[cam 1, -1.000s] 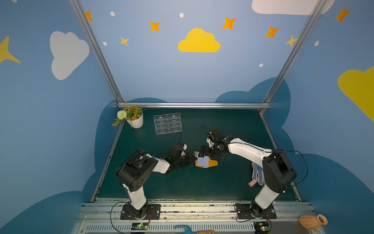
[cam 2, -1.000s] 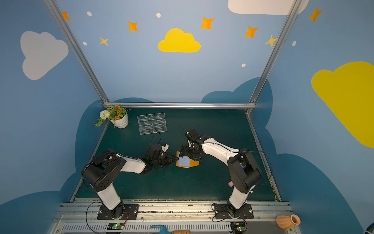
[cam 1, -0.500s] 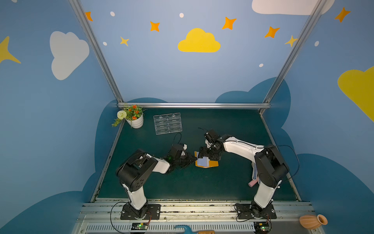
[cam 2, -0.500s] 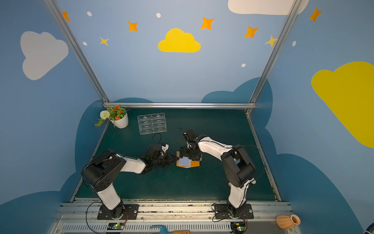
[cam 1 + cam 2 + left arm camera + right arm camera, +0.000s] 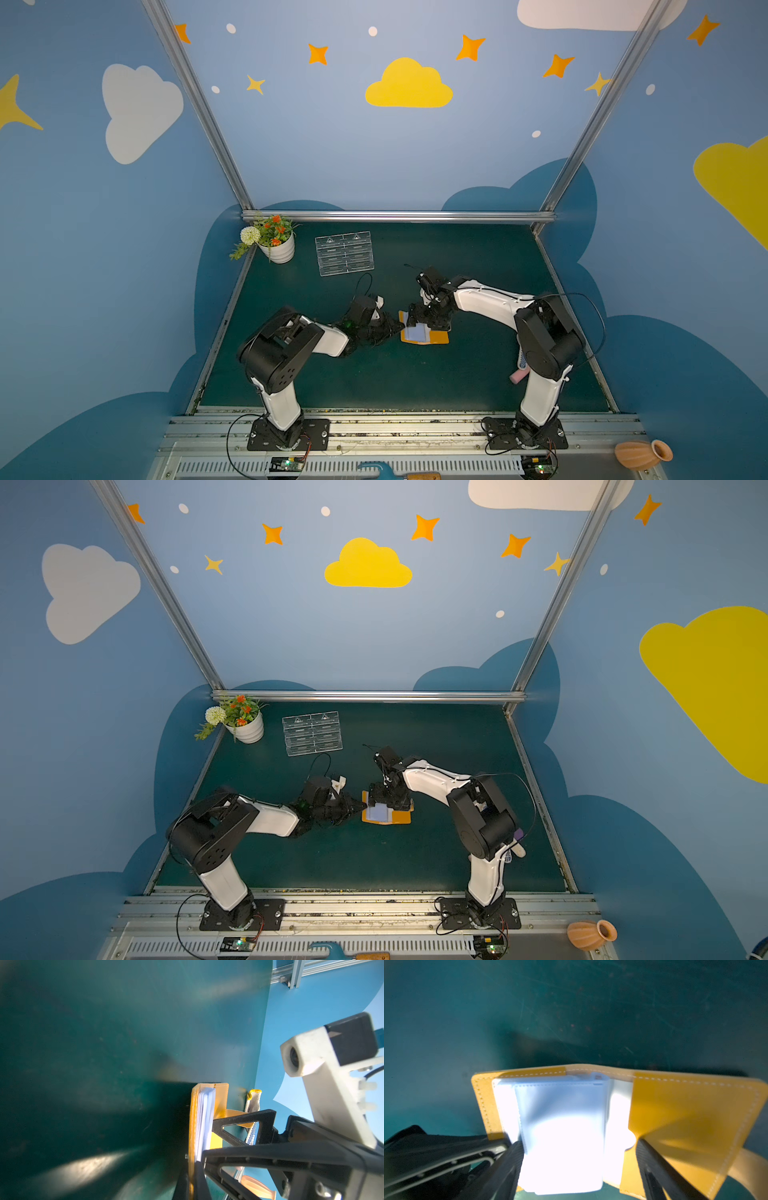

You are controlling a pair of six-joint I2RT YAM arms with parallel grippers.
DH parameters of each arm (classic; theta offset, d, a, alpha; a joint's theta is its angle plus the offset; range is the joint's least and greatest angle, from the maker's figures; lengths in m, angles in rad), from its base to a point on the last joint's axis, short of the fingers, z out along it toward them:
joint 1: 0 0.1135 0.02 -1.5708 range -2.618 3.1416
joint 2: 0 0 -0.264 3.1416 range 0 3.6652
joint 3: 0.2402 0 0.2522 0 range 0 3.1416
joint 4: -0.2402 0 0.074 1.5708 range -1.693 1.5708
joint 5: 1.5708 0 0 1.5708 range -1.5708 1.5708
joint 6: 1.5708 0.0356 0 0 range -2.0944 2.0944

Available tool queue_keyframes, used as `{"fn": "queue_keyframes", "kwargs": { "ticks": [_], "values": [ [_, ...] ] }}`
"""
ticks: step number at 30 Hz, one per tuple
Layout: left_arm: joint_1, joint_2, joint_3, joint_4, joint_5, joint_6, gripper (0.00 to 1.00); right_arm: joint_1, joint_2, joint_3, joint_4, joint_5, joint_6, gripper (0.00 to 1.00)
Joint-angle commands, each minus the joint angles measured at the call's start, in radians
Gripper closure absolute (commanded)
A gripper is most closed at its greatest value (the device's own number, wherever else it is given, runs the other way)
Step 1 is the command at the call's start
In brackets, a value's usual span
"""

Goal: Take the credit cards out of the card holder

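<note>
**Two grippers meet at one open card holder**

Two arms reach toward the middle of the green mat (image 5: 415,386), and there we find the card holder (image 5: 434,336) lying open between them, orange covers spread left and right. It shows in both top views (image 5: 397,817).

We see the left gripper (image 5: 395,326) come in from the left. In the left wrist view its fingers are together (image 5: 190,1180), clamped on the edge of the card holder's (image 5: 221,1095) left cover.

We see the right gripper (image 5: 424,318) come down from the far right, over the holder's far edge. In the right wrist view its jaws stand wide apart (image 5: 578,1144). One finger is at the left edge of the clear sleeve pages (image 5: 562,1126) and one at the inner edge of the right cover (image 5: 685,1115), so the stack of pages sits between them. Whether the pads press the pages we cannot tell. The sleeves glare white, and we cannot tell what they hold.

The snap tab (image 5: 753,1167) hangs off the right cover's outer edge. Well apart, at the far left, stand a clear acrylic stand (image 5: 344,253) and a flower pot (image 5: 277,249).
</note>
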Motion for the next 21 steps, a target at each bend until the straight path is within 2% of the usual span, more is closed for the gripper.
{"fn": "queue_keyframes", "kwargs": {
  "ticks": [1, 9, 13, 21],
  "values": [
    [-0.004, -0.032, -0.006, 0.027, 0.01, 0.007, 0.96, 0.009, 0.032, 0.02, -0.061, 0.062, -0.013, 0.17],
    [-0.005, -0.042, -0.007, 0.017, 0.003, 0.009, 0.96, 0.01, 0.039, 0.05, -0.153, 0.195, -0.028, 0.34],
    [-0.006, -0.044, -0.009, 0.017, 0.004, 0.007, 0.96, 0.008, 0.022, 0.047, -0.167, 0.23, -0.024, 0.34],
    [-0.004, -0.055, -0.012, 0.016, 0.009, 0.014, 0.96, -0.045, -0.102, -0.026, -0.205, 0.325, -0.001, 0.26]
  ]
}}
